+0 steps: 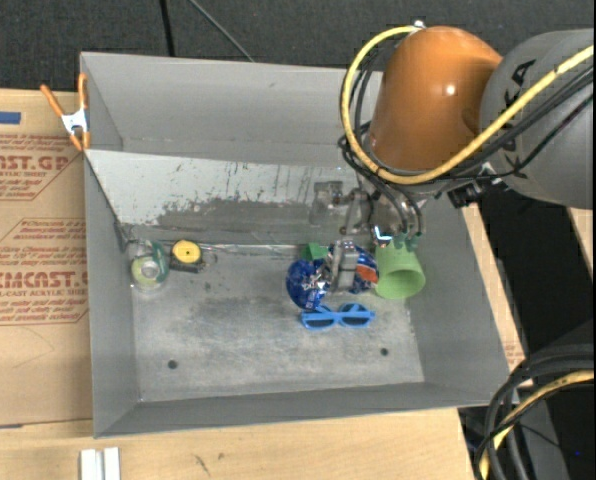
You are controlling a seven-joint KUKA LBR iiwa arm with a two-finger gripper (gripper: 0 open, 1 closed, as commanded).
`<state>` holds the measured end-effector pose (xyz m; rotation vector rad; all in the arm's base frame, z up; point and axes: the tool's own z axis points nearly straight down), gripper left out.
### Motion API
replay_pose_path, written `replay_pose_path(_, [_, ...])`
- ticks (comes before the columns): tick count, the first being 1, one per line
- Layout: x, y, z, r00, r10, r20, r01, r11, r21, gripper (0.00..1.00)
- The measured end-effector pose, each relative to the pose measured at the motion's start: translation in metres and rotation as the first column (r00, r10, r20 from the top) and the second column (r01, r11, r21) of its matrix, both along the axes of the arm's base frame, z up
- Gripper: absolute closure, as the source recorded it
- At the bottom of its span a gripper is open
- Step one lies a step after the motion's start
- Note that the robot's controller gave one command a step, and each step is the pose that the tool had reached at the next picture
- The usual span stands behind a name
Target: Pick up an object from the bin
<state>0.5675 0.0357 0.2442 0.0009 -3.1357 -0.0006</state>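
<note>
Jaws: found low in the cluster at right-centre of the grey metal bin, between crumpled blue foil wrapper and green plastic cup, above blue plastic sunglasses | opening: cannot be told, nothing seen gripped | progress: nothing lifted yet; grasp and lift judged outstanding

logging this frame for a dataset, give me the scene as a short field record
container: grey metal bin
gripper: down at the cluster right of centre
nearest things: blue crinkled ball, blue sunglasses, green cup
far left: yellow round thing, clear round thing
grasp: cannot tell
</note>
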Motion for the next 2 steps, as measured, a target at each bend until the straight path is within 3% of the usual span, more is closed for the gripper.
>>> replay_pose_path(1, [0.01,-0.037,-0.155,0.998,-0.063,0.002,0.063,0.998,0.0,0.0])
replay_pose_path(2, [-0.046,-0.093,-0.172,0.999,0.044,0.018,-0.044,0.999,0.0,0.0])
